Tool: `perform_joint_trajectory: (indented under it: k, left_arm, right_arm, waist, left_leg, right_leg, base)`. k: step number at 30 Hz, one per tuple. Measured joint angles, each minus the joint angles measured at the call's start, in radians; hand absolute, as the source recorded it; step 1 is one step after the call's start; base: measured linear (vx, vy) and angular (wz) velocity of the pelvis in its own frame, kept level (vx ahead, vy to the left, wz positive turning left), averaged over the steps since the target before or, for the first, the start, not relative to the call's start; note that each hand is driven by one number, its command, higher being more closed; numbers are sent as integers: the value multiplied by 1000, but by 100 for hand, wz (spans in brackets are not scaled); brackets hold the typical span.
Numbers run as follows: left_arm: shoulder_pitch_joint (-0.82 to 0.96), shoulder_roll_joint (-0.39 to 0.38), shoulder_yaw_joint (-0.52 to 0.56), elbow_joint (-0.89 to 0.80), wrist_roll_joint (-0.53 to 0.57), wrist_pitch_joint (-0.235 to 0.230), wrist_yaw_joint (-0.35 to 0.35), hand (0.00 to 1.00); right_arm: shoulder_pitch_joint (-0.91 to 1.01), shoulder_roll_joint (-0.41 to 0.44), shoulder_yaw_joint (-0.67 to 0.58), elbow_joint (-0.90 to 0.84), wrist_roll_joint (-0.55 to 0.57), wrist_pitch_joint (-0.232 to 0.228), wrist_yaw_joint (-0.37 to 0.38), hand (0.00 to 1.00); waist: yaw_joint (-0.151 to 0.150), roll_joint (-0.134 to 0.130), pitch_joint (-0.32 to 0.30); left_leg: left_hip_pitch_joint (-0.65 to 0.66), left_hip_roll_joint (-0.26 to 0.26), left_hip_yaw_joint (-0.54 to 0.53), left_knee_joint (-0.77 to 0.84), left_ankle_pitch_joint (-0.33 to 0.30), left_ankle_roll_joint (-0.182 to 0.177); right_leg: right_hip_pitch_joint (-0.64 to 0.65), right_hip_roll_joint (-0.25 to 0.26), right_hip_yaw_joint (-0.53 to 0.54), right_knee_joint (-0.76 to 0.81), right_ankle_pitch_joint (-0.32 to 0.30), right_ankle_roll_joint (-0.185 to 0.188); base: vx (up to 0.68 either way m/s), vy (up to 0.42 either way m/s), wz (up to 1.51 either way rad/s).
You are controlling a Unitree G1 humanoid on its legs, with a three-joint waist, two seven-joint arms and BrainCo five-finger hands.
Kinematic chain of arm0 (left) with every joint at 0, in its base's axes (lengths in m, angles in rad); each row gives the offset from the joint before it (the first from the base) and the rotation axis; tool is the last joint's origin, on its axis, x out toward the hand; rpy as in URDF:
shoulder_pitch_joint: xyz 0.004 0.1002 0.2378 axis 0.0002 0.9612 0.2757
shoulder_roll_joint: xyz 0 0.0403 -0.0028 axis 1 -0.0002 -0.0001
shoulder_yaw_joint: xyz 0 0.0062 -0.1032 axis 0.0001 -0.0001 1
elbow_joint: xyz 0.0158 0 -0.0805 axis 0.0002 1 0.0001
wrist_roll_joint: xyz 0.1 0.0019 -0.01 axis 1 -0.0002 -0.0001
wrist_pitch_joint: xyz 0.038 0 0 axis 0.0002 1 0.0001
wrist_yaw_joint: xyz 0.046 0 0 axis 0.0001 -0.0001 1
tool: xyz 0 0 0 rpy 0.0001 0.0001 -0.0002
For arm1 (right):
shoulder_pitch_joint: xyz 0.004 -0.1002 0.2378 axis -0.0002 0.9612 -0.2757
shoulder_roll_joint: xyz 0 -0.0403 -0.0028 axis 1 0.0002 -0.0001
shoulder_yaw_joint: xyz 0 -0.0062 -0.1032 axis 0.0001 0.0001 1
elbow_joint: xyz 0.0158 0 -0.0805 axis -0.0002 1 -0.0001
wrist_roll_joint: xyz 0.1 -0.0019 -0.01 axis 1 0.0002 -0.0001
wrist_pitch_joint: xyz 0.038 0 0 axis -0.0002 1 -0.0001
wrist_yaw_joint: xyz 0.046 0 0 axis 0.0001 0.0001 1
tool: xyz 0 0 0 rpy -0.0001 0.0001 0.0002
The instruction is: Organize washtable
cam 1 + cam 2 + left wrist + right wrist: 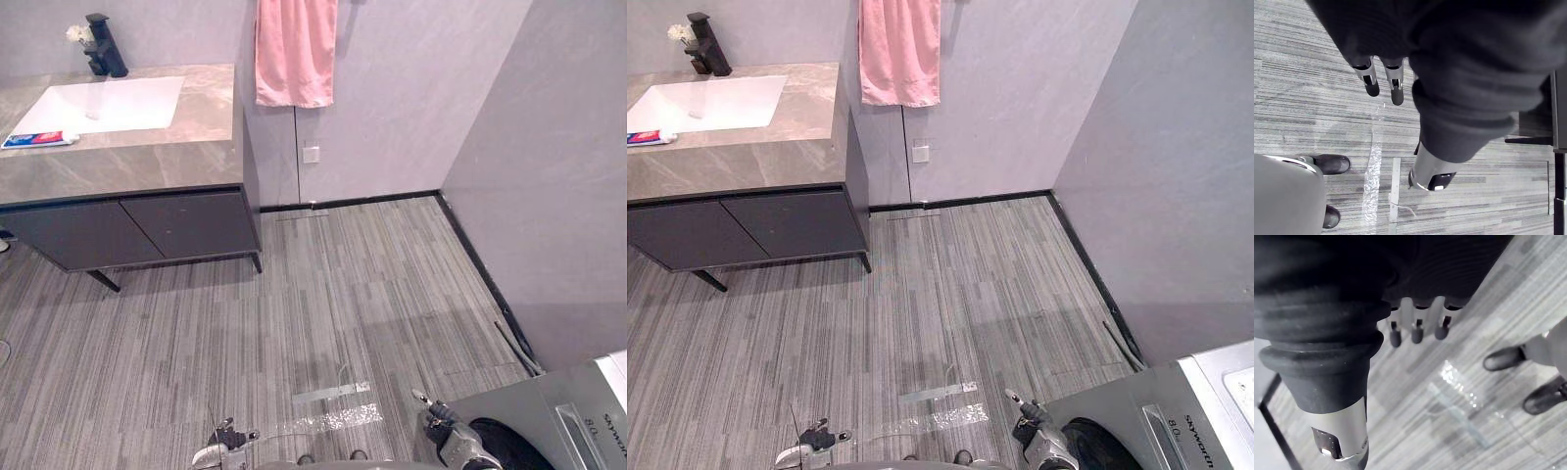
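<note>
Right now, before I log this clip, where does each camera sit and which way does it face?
Left eye view: on the head, facing down and ahead at the washtable and pink towel.
Right eye view: beside it, same scene; washing machine at lower right.
Left wrist view: along the open left hand, down at the shiny floor strip.
Right wrist view: along the open right hand, down at that strip.
Both eye views show both hands at the bottom edge.

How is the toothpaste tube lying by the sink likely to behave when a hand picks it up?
The toothpaste tube lies flat, so it probably won't roll. It looks thin, so likely light and squashy under a hard squeeze. Low on the smooth countertop, it may slide rather than lift.
</note>
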Motion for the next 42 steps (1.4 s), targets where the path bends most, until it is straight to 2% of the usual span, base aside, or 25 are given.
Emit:
perform_joint_trajectory:
  k: [12,15,19,20,21,22,23,25,27,29,30,32,33,34,35,36,38,40,41,42]
  left_arm:
    - [5,0,-31,6,-7,-3,-1,0]
    - [0,0,-30,7,-9,-2,1,0]
    - [8,-4,7,9,-39,-2,9,0]
    - [4,-5,38,4,-58,-3,13,0]
    - [-1,-5,67,-5,-89,-5,14,0]
    - [-1,-7,82,-6,-106,-9,15,0]
    - [4,-20,104,-6,-132,-14,19,0]
    - [8,-27,124,-3,-161,-15,19,0]
    - [18,-28,124,-3,-163,-15,19,0]
    - [30,-34,138,-3,-173,-15,19,0]
    - [34,-36,140,-2,-181,-14,20,0]
    - [40,-38,142,-5,-182,-15,20,0]
    - [48,-36,160,-3,-182,-14,20,0]
    - [46,-38,173,-2,-182,-15,20,0]
    - [47,-40,181,-1,-182,-15,21,0]
    - [41,-33,195,7,-180,-10,21,0]
    - [48,-21,204,9,-179,-5,20,0]
    - [62,-21,202,6,-178,-3,19,0]
    - [69,-18,196,7,-178,-3,18,0]
    - [68,-18,191,7,-178,-2,17,0]
  right_arm:
    - [55,0,-4,0,-21,1,-2,0]
    - [55,-4,-7,0,-19,1,-3,0]
    - [55,-9,-10,0,-19,1,-3,0]
    - [54,-6,-9,0,-19,1,-2,0]
    - [49,-5,-8,0,-19,1,0,0]
    - [49,-8,-8,-1,-18,1,0,0]
    - [55,-16,-5,-7,-15,0,-1,0]
    - [70,-21,-6,-30,-7,-1,-2,0]
    - [75,-26,-7,-30,-7,0,-2,0]
    - [83,-26,-3,-29,-5,0,-3,0]
    - [83,-26,-1,-29,-2,1,-3,0]
    - [82,-27,11,-28,-1,0,-4,0]
    - [81,-32,26,-22,-1,0,-4,0]
    - [73,-27,24,-9,-1,0,-4,0]
    - [60,-23,21,16,-2,0,-3,0]
    - [33,-6,18,33,-3,2,3,0]
    - [43,8,12,31,-8,1,3,0]
    - [50,5,-11,30,-8,0,3,0]
    - [49,4,-10,23,-8,-1,3,0]
    - [48,6,-10,21,-7,-1,4,0]
  waist:
    - [-3,5,7]
    - [-8,12,9]
    - [-2,20,22]
    - [-1,3,37]
    - [2,-16,54]
    - [4,-18,61]
    - [8,-8,71]
    - [7,18,76]
    - [16,22,78]
    - [38,20,78]
    - [38,21,78]
    - [39,23,77]
    - [55,18,70]
    - [61,12,60]
    - [70,-2,55]
    - [75,-21,44]
    - [79,-45,29]
    - [81,-48,22]
    - [78,-46,21]
    - [78,-45,21]
  left_leg:
    - [-27,-3,-5,18,0,1]
    - [-70,-1,1,19,9,11]
    - [-83,7,32,32,10,0]
    - [-133,11,58,160,-31,-45]
    - [-222,26,95,364,-57,-76]
    - [-271,42,107,475,-63,-76]
    - [-358,92,127,660,-96,-57]
    - [-427,150,127,762,-115,-32]
    - [-474,181,113,729,-116,-29]
    - [-494,185,63,531,-91,-57]
    - [-495,183,42,439,-73,-86]
    - [-499,197,36,267,-20,-110]
    - [-506,197,74,286,112,-100]
    - [-508,189,95,317,125,-75]
    - [-524,183,111,357,111,-62]
    - [-541,159,121,419,38,-6]
    - [-486,106,142,408,8,33]
    - [-404,71,163,404,-42,63]
    - [-353,57,174,392,-76,77]
    - [-322,50,180,379,-88,78]
  right_leg:
    - [-17,-7,-6,8,-5,-6]
    - [-64,-4,-5,8,3,-20]
    - [-87,-2,8,34,-4,-32]
    - [-99,-19,22,76,-40,-40]
    - [-104,-42,27,109,-66,-45]
    - [-102,-46,30,123,-74,-48]
    - [-95,-40,35,150,-100,-50]
    - [-77,-39,47,176,-128,-45]
    - [-61,-54,71,182,-149,-32]
    - [-36,-93,102,184,-175,-2]
    - [-21,-111,108,182,-189,11]
    - [12,-145,114,179,-223,51]
    - [40,-183,123,161,-252,82]
    - [50,-204,130,151,-259,78]
    - [51,-219,140,148,-264,56]
    - [37,-241,161,192,-208,64]
    - [14,-291,196,302,-150,98]
    - [-37,-330,221,508,-77,116]
    - [-112,-354,222,698,12,106]
    - [-162,-368,215,815,43,97]
  base:
    - [-70,-15,2]
    - [-39,-8,-5]
    - [33,-10,-14]
    - [13,-39,-3]
    - [3,-37,-1]
    - [-19,-67,-8]
    - [2,-29,-14]
    - [98,69,-20]
    - [185,158,-31]
    - [271,245,-39]
    - [352,328,-22]
    - [435,416,-11]
    - [481,456,-17]
    - [496,440,-27]
    - [537,342,-32]
    - [537,329,-21]
    - [580,365,6]
    - [509,302,-4]
    - [361,214,-15]
    - [484,270,-11]
